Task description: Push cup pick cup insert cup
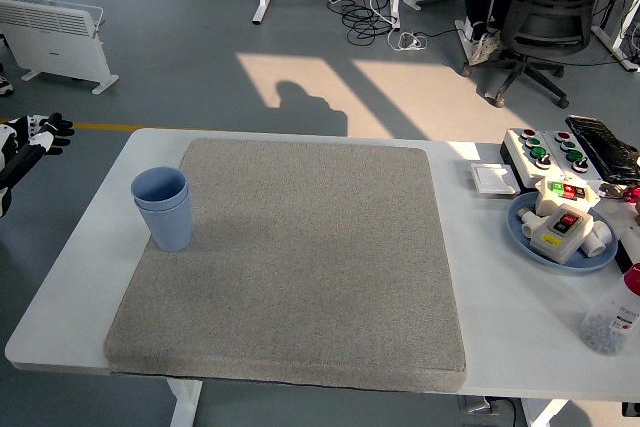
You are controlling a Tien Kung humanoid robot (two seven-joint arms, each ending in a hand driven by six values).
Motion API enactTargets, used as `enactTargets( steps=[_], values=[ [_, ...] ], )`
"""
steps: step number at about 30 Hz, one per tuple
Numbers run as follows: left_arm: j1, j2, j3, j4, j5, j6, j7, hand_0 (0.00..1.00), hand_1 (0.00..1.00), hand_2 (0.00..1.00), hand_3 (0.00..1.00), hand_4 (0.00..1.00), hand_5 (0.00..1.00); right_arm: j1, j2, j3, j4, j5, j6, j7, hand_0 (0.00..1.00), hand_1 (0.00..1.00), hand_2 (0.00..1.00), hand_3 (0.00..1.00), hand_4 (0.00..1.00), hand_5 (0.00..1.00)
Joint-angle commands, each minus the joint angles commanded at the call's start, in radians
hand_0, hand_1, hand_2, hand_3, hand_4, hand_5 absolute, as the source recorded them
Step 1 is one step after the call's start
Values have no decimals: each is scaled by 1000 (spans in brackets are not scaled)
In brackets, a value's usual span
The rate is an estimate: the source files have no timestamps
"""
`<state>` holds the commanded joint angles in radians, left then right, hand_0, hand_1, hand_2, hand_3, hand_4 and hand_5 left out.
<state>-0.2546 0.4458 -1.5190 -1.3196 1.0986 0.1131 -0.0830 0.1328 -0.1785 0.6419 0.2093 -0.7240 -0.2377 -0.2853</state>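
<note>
white table [70, 277] | grey mat [300, 257] centre | blue plate [520, 232], button box [545, 152], bottle [612, 322] right

Two nested pale blue plastic cups [164, 207] stand upright near the left edge of a grey felt mat [300, 257] on the white desk [80, 257]. The robot's left hand [28, 142] hangs off the desk's left side, fingers [50, 128] spread, holding nothing.
</note>
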Motion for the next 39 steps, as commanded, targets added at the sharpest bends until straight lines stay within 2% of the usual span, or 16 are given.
enactTargets(
  steps=[1, 2, 4, 6, 7, 9, 12, 13, 14, 16, 18, 19, 22, 24, 30, 39],
  values=[
    [27, -22, -15, -11, -19, 11, -16, 655, 650, 642, 574, 602, 821, 0, 0, 0, 0, 1, 0, 0, 711, 635, 647, 588, 123, 410],
    [63, -55, -34, -28, -55, 30, -45, 655, 650, 642, 574, 602, 821, 2, 0, -2, 0, 1, 0, 1, 711, 635, 647, 588, 123, 410],
    [139, -105, -47, -51, -139, 44, -89, 655, 650, 642, 574, 602, 821, 6, 0, -2, 0, 2, 0, 1, 711, 635, 647, 588, 123, 410],
    [207, -127, -38, -73, -222, 41, -117, 655, 650, 642, 574, 602, 821, 9, 0, -5, 0, 7, 0, 2, 711, 635, 647, 588, 123, 410],
    [227, -131, -35, -78, -266, 37, -122, 699, 707, 688, 599, 606, 867, 10, 0, -6, 0, 9, -1, 2, 711, 635, 647, 588, 123, 410],
    [283, -150, -23, -100, -342, -2, -137, 699, 707, 688, 599, 606, 867, 14, -1, -8, -1, 15, -1, 3, 711, 635, 647, 588, 123, 410],
    [322, -172, -30, -112, -462, -43, -146, 699, 707, 688, 599, 606, 867, 17, -2, -11, -1, 20, -1, 5, 711, 635, 647, 588, 123, 410],
    [326, -175, -32, -113, -484, -48, -147, 775, 767, 754, 690, 585, 998, 18, -2, -12, -1, 21, -1, 5, 711, 636, 647, 588, 123, 410],
    [327, -188, -44, -115, -520, -80, -139, 775, 767, 754, 690, 585, 998, 19, -2, -11, -2, 23, -3, 6, 711, 636, 647, 588, 123, 410],
    [318, -192, -54, -113, -548, -130, -119, 775, 767, 754, 690, 585, 998, 22, -1, -10, -2, 21, -3, 6, 711, 636, 647, 588, 123, 410],
    [311, -190, -56, -111, -546, -150, -108, 775, 767, 754, 690, 585, 998, 24, -1, -10, -2, 20, -2, 6, 711, 636, 647, 588, 123, 410],
    [305, -186, -59, -110, -543, -167, -96, 790, 784, 773, 725, 591, 998, 25, -1, -10, -2, 19, -2, 6, 711, 636, 647, 589, 123, 410],
    [291, -175, -72, -109, -531, -219, -54, 790, 784, 773, 725, 591, 998, 27, -2, -13, -2, 25, -2, 7, 711, 636, 647, 589, 123, 410],
    [287, -172, -76, -108, -529, -236, -37, 790, 784, 773, 725, 591, 998, 28, -3, -16, -2, 29, -2, 8, 711, 636, 647, 589, 123, 410],
    [281, -178, -78, -99, -525, -251, -18, 795, 787, 782, 741, 587, 998, 29, -4, -19, -3, 34, -2, 10, 711, 636, 646, 588, 122, 409],
    [279, -183, -75, -89, -512, -244, -11, 796, 787, 785, 746, 590, 998, 30, -5, -18, -2, 32, -1, 8, 710, 636, 644, 588, 122, 410]
  ],
)
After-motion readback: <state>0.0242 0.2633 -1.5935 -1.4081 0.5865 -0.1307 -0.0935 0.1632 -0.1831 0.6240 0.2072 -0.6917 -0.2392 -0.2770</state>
